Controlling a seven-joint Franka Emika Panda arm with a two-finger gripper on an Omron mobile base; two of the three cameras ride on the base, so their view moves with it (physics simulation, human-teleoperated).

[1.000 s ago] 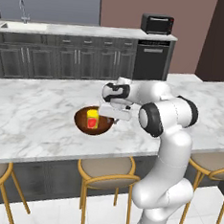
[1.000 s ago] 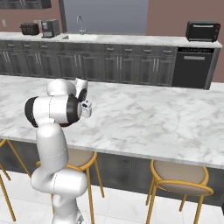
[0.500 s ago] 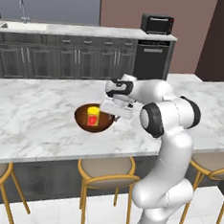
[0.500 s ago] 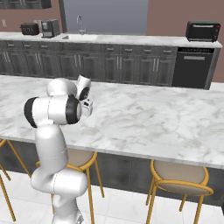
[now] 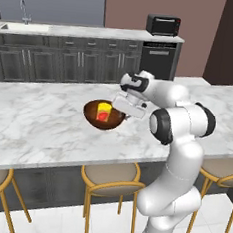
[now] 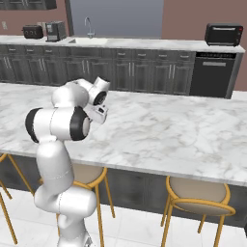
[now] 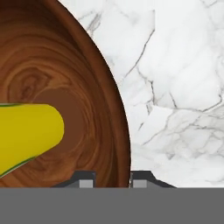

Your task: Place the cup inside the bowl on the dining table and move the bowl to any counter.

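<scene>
Bowl [image 5: 104, 115] is held above the dining table [image 5: 32, 126], toward the near middle of the marble, with the cup [image 5: 103, 111] already inside it — yellow body, red mark facing the left base camera. In the hand view the cup [image 7: 26, 131] looks tipped over or leaning, its long axis running across the wooden floor of the bowl [image 7: 57, 70] toward the centre; in the left base view it reads closer to upright, so you cannot be sure which.

Gripper [image 7: 113, 179] straddles the bowl's rim on the side nearest the arm, one fingertip [image 7: 85, 180] inside the wall, the other outside over marble. The jaws stand narrow with the rim between them, which looks like a clamp on the bowl wall, though contact itself is hidden at the frame's bottom edge.

Risks from here, as you judge them:
- a one-sided pinch on a thin curved rim — the bowl may pivot or sag away from the fingers on the lift
- any tilt lets the loose cup roll toward the low side and possibly out
- a fast base move toward the counter [image 5: 91, 32] behind would swing the load; keep it level and slow

The bowl is round, so it has no heading to mind
</scene>
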